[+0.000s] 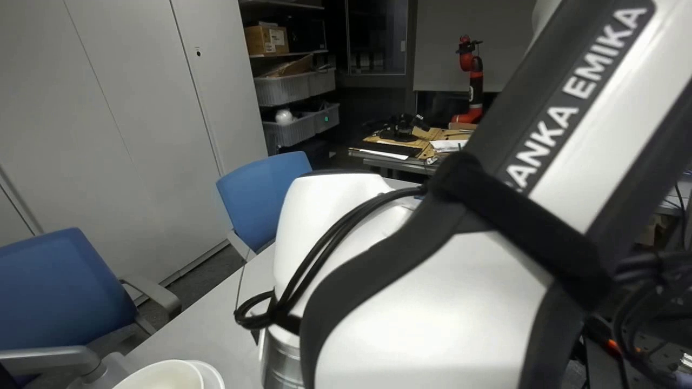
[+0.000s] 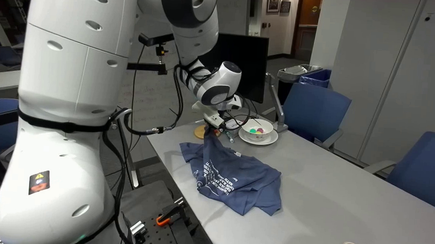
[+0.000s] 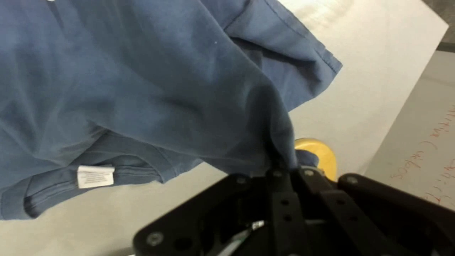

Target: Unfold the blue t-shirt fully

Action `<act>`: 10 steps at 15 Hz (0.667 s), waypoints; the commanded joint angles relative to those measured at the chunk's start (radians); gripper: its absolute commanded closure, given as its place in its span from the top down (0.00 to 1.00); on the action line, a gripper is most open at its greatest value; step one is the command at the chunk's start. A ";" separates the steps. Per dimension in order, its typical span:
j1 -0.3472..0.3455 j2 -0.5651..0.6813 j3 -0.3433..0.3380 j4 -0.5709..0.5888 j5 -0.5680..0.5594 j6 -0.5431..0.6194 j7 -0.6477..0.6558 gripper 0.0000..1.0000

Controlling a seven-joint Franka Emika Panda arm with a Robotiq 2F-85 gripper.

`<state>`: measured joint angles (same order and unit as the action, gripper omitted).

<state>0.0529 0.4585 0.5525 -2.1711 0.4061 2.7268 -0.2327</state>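
In the wrist view, the soft, creased blue t-shirt [image 3: 153,85] spreads leftmost over the smooth, pale table [image 3: 199,179], one raised fold pinched tight in the gripper [image 3: 294,172]; rightward, a round yellow disc [image 3: 327,159] shows, partly hidden.

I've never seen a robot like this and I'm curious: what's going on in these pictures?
The big, mostly white machine is a robot arm. Two pictures come from cameras standing outside it, in different places. The close-up comes from a camera on its wrist, looking past its hand. On the table lies most of a blue t-shirt; also there, a bowl with little coloured things sits on a white plate. The hand is shut on a bit of the t-shirt and holds that bit up.
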 commanded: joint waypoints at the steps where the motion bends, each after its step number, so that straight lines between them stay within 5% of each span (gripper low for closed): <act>1: -0.096 0.001 0.086 -0.009 0.136 -0.023 -0.137 0.00; 6: -0.185 -0.006 0.167 -0.021 0.322 -0.043 -0.272 0.00; 7: -0.182 -0.015 0.164 -0.025 0.340 -0.055 -0.285 0.27; 10: -0.160 -0.034 0.140 -0.036 0.371 -0.067 -0.310 0.44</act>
<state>-0.1080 0.4592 0.6930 -2.1850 0.7238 2.6852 -0.4934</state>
